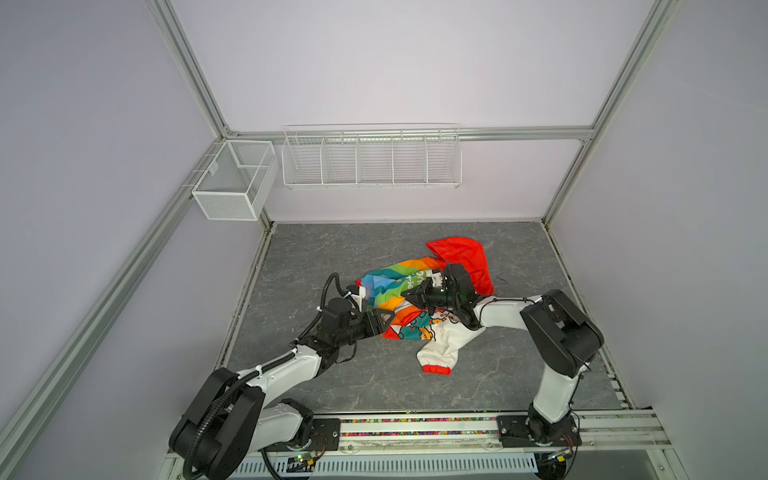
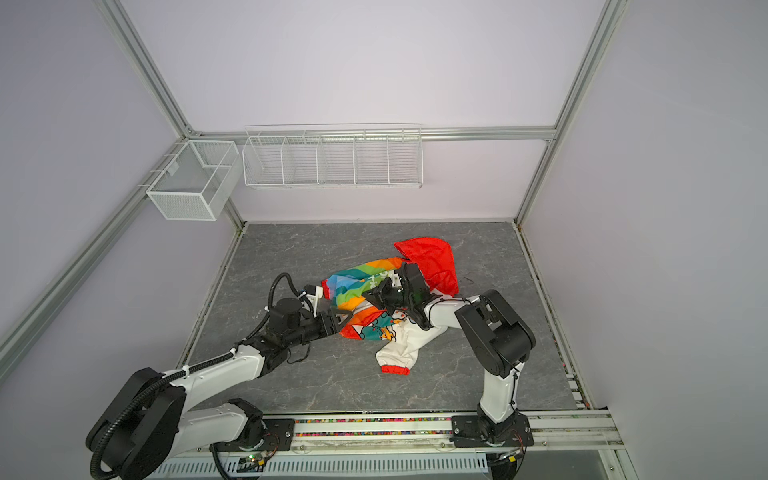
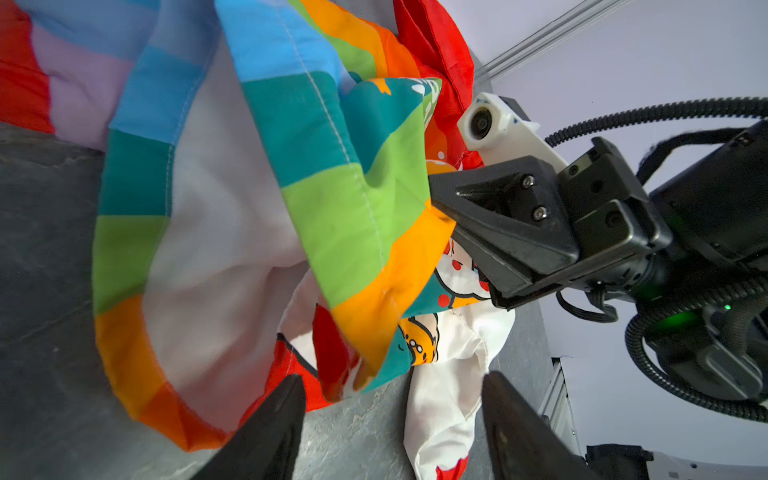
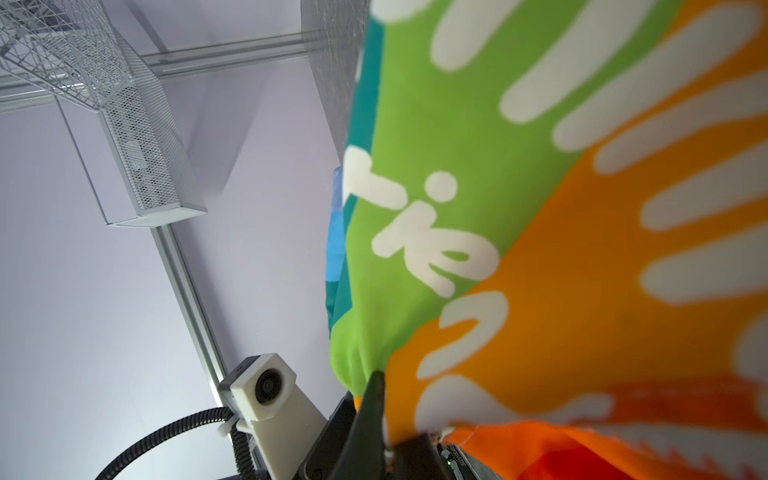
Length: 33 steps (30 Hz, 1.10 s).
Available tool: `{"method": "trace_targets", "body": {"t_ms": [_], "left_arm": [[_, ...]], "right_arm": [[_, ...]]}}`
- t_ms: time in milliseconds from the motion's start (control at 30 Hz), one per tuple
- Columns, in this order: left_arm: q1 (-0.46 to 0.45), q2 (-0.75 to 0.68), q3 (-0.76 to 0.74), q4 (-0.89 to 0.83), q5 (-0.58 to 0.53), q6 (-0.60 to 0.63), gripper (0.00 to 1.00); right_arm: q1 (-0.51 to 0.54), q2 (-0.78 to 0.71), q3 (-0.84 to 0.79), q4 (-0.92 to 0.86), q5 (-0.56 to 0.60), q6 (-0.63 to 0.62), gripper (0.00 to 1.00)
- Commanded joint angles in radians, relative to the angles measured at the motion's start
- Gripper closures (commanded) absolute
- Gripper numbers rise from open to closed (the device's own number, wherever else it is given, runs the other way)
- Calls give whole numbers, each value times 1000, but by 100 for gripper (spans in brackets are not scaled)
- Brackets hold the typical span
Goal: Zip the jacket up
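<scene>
On the grey marbled table (image 1: 332,386), near its middle in both top views, the jacket (image 1: 384,286) lies crumpled. Its red hood (image 1: 461,257) is spread toward the back wall. A white sleeve (image 1: 440,345) with a red cuff (image 1: 436,368) trails toward the front edge. The left gripper (image 1: 388,319) reaches in low from the left with its fingers spread, just at the rainbow hem. The right gripper (image 1: 404,296) comes across from the right with its tips pressed together on a fold of the striped cloth. A top view from the other eye shows the same layout: jacket (image 2: 353,286), left gripper (image 2: 348,318), right gripper (image 2: 366,294). From the left wrist, two dark fingers (image 3: 286,415) stand wide apart with only bare table and loose cloth beyond them, nothing between them. The right gripper (image 3: 434,193) pinches the green and orange stripes. The cloth is drawn up to its tips and hangs in folds, showing the cartoon-printed lining (image 3: 457,274). From the right wrist, green and orange fabric with white lettering (image 4: 436,257) fills the view. It gathers into a tight pucker where the closed fingers (image 4: 372,415) clamp it.
</scene>
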Motion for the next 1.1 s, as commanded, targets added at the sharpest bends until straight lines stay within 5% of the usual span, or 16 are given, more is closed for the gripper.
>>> {"method": "trace_targets", "body": {"t_ms": [0, 633, 1067], "left_arm": [[-23, 15, -5, 157, -66, 21, 32], [-60, 281, -79, 598, -97, -28, 35], [-58, 355, -44, 663, -49, -100, 67]], "right_arm": [[-2, 13, -30, 57, -12, 76, 93], [-9, -6, -27, 78, -20, 113, 93], [-22, -12, -37, 90, -26, 120, 93]]}}
